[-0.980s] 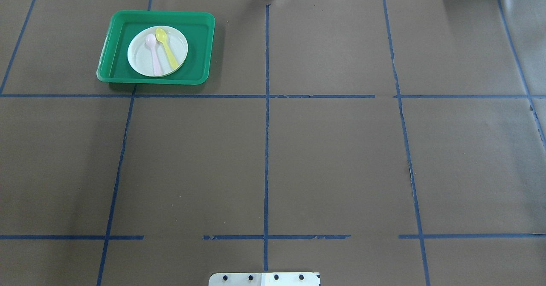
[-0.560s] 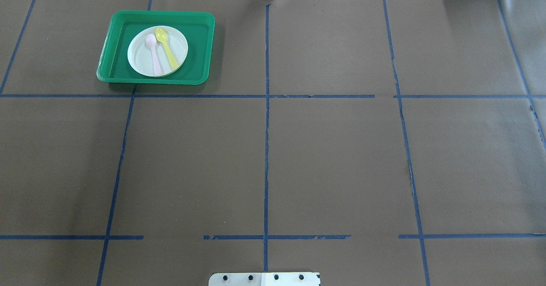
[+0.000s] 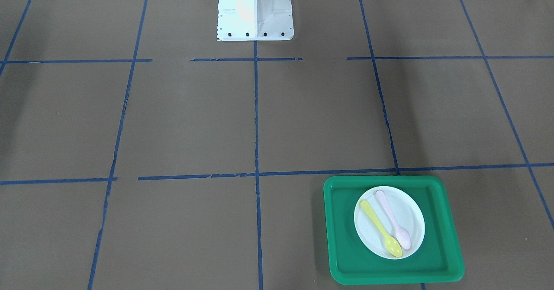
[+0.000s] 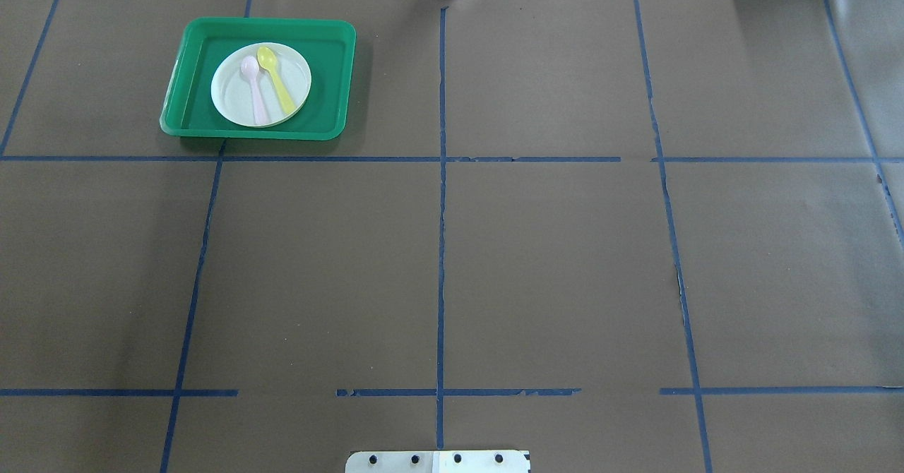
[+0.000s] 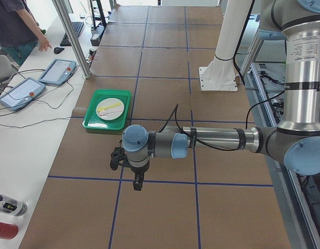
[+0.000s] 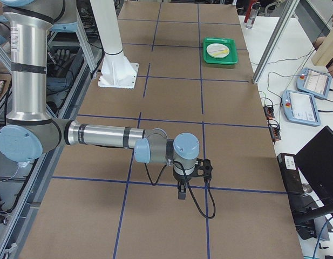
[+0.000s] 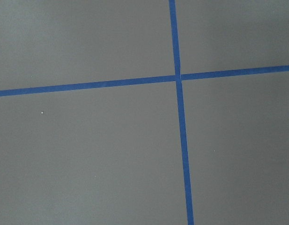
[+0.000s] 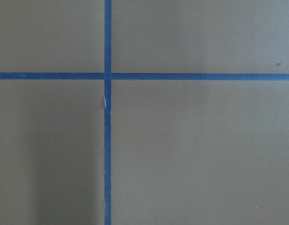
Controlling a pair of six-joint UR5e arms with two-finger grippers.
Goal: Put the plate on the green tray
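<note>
The white plate (image 4: 236,95) lies flat in the middle of the green tray (image 4: 328,78) at the table's far left; it also shows in the front-facing view (image 3: 411,214) inside the tray (image 3: 342,238). A pink spoon (image 4: 254,92) and a yellow spoon (image 4: 279,85) lie on the plate. My left gripper (image 5: 136,181) shows only in the exterior left view, well away from the tray (image 5: 92,122). My right gripper (image 6: 181,191) shows only in the exterior right view, far from the tray (image 6: 220,58). I cannot tell whether either is open or shut.
The robot's white base (image 3: 255,13) stands at the table's near middle edge. Blue tape lines cross the brown table cover. Beside the table, a side bench holds tablets (image 5: 58,71), a metal post (image 5: 71,36) rises, and a person (image 5: 14,26) stands.
</note>
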